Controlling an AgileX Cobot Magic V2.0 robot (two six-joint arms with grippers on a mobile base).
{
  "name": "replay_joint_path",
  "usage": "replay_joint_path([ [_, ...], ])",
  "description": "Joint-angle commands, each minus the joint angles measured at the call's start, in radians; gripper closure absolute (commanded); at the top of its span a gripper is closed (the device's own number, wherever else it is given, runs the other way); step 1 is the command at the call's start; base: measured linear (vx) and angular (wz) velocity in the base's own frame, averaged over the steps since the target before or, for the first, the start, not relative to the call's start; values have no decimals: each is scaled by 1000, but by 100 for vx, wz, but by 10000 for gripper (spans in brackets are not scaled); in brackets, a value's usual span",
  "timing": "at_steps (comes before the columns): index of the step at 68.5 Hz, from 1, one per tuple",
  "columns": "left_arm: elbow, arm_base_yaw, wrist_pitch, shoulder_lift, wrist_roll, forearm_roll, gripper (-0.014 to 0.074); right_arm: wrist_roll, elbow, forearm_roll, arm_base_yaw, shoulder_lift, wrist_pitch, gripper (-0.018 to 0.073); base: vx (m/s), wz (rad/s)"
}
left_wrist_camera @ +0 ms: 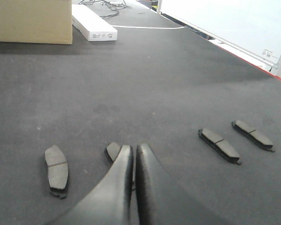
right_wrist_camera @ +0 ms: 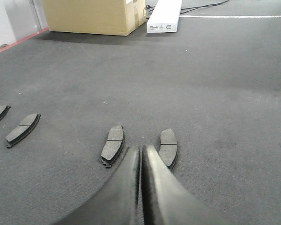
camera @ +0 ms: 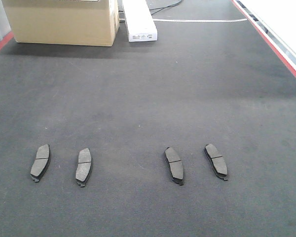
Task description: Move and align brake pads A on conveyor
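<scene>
Several dark grey brake pads lie in a row across the near part of the charcoal conveyor (camera: 148,98): two at the left (camera: 40,162) (camera: 83,166) and two at the right (camera: 174,165) (camera: 216,161). No gripper shows in the front view. My left gripper (left_wrist_camera: 134,148) is shut and empty, hanging well above the belt; its fingers hide most of one pad (left_wrist_camera: 114,151), and another pad (left_wrist_camera: 56,170) lies to its left. My right gripper (right_wrist_camera: 142,149) is shut and empty too, with a pad on each side of its tips (right_wrist_camera: 113,145) (right_wrist_camera: 168,147).
A cardboard box (camera: 64,22) and a long white box (camera: 139,19) stand at the belt's far end, with cables behind them. A red edge strip (camera: 271,44) and a white panel run along the right side.
</scene>
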Motion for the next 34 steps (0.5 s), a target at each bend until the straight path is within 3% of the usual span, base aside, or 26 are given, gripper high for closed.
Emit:
replay_joint_path([
  [1,1,14,-76,10,-1,-9,603,-10,-26,-8,-1,13,-68,571,0,0],
  [10,68,160,-93,-36,31,-15,603,-10,-26,-8,-1,13,-67,571,0,0],
  [21,193,338,-204,-143,118,-74,603,-10,-26,-8,-1,13,-67,571,0,0],
  [26,255,391,-242,-202,217,-139,603,-10,-26,-8,-1,13,-67,571,0,0],
  [34,356,455,-303,-260,411,-313,603,-10,-26,-8,-1,13,-67,571,0,0],
])
